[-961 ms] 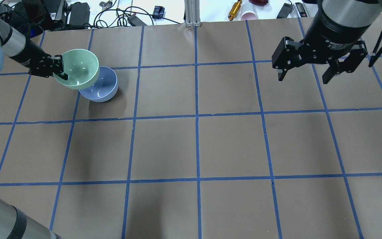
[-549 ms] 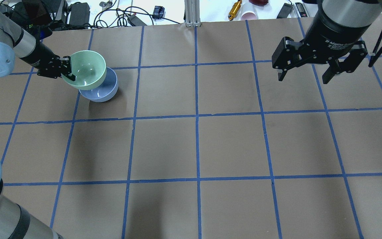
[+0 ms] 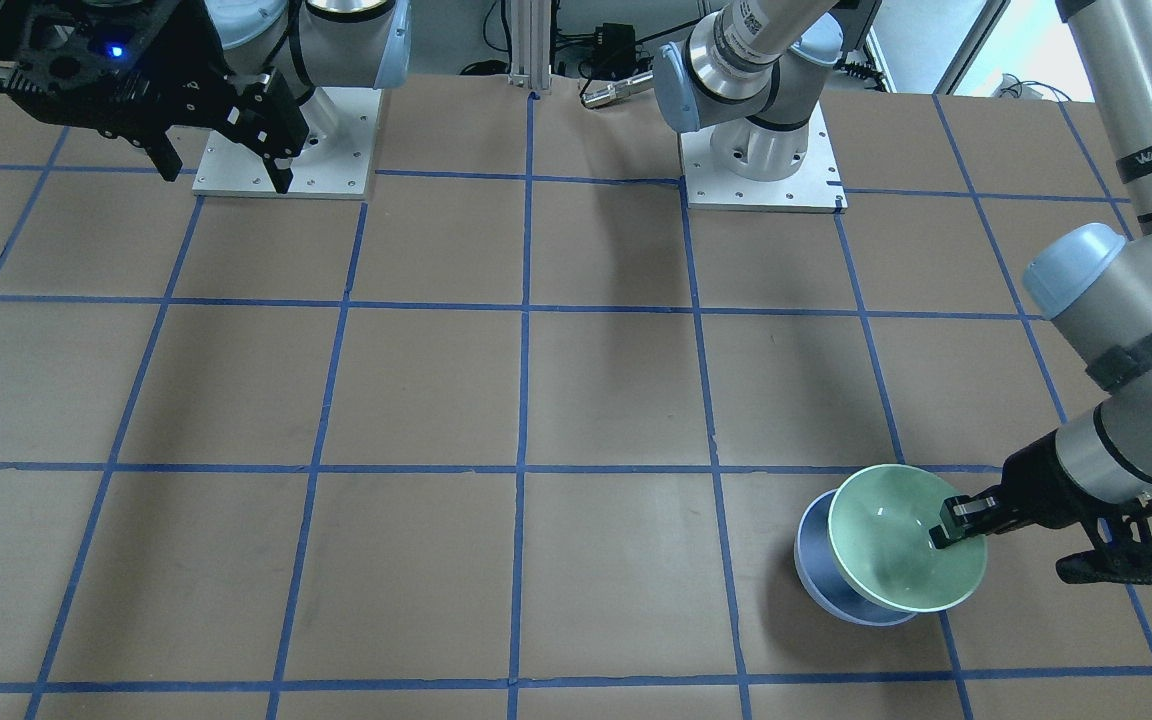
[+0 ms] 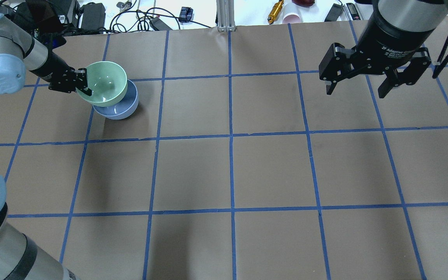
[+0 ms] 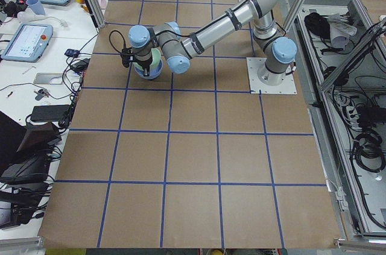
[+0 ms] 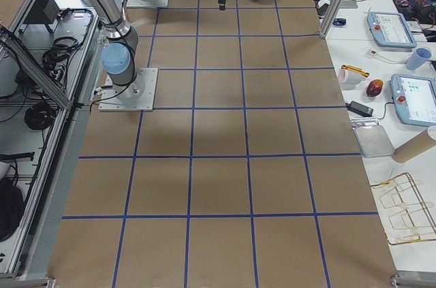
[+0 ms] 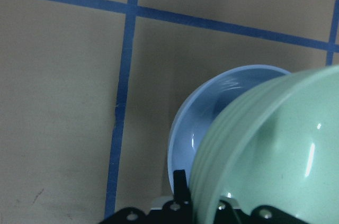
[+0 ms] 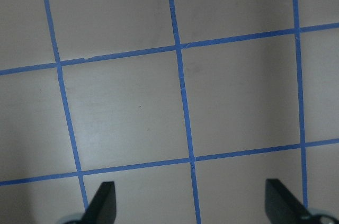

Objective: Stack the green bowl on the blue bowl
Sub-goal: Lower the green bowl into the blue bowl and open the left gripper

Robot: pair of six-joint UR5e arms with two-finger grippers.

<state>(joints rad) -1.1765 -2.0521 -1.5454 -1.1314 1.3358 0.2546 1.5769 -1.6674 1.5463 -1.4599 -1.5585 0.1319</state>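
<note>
Green bowl (image 4: 106,81) in pinch of left end effector (image 4: 84,84) above blue bowl (image 4: 126,110), blue-gridded table (image 4: 270,171)

The blue bowl (image 4: 126,110) sits on the table (image 4: 270,171) in its far left part. The green bowl (image 4: 107,79) hangs tilted over it, offset to the left and far side, covering most of it. The left gripper (image 4: 83,82) pinches the green bowl's left rim, one finger inside. The right gripper (image 4: 355,93) hovers over the far right, well apart from both bowls
</note>
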